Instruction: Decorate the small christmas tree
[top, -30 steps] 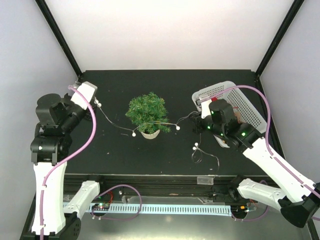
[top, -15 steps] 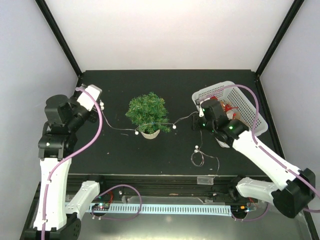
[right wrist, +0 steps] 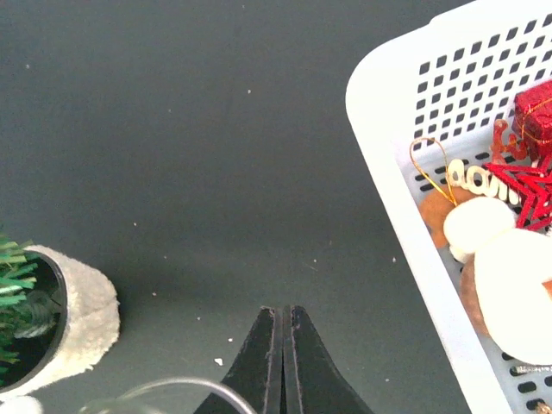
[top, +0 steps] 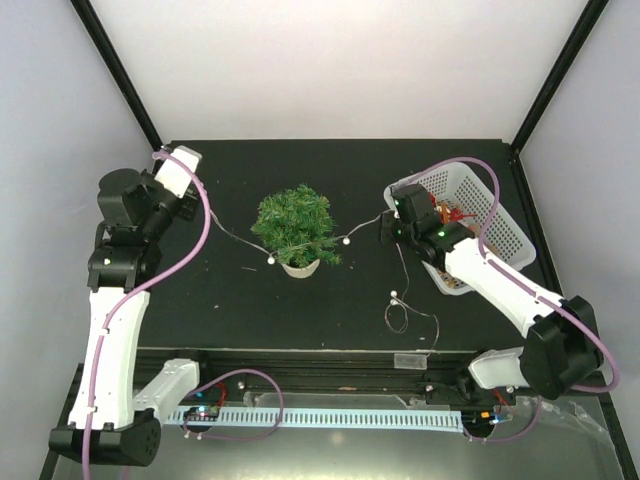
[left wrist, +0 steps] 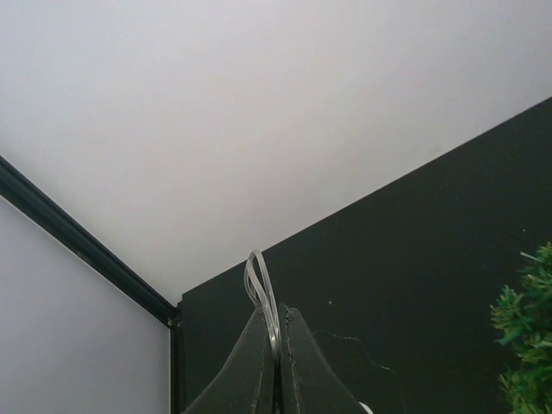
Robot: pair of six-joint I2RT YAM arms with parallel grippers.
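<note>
Status from where I stand: small christmas tree (top: 295, 222) is upright in its whitish pot (top: 300, 267), roughly mid-counter (top: 230, 310), nothing gripping it. No baubles visible on the branches, only the beaded wire (top: 270, 260) draped across the front low down. One white bead sits at the tree's 8 o'clock and another at its 3 o'clock.

Left end effector (left wrist: 276, 317): narrow, jaws pinched on a loop of the clear wire. The loop pokes out past the fingers (left wrist: 250, 371) in the wrist view. It is held off the counter at the tree's 10 o'clock, near the back left corner. From there the wire slants down to the 8 o'clock bead.

Right end effector (right wrist: 283, 312): closed tight, fingers (right wrist: 259, 362) flat against each other with no gap at the tips. It sits at the tree's 3 o'clock, between the tree and the basket (right wrist: 371, 147). From above, the wire comes out of it both ways. One run goes to the 3 o'clock bead. The other drops to a loose coil (top: 400, 318) lying on the counter at the tree's 4 o'clock. The wrist view shows an arc of wire low beside the fingers, but the pinch point itself is hidden.

Basket is white, perforated, and angled at the right side of the counter, just beyond the right end effector. Inside are a red gift box (right wrist: 536, 112), red star shapes, white balls (right wrist: 496, 233) and a gold hanging loop. The tree's pot is well apart from the basket.
</note>
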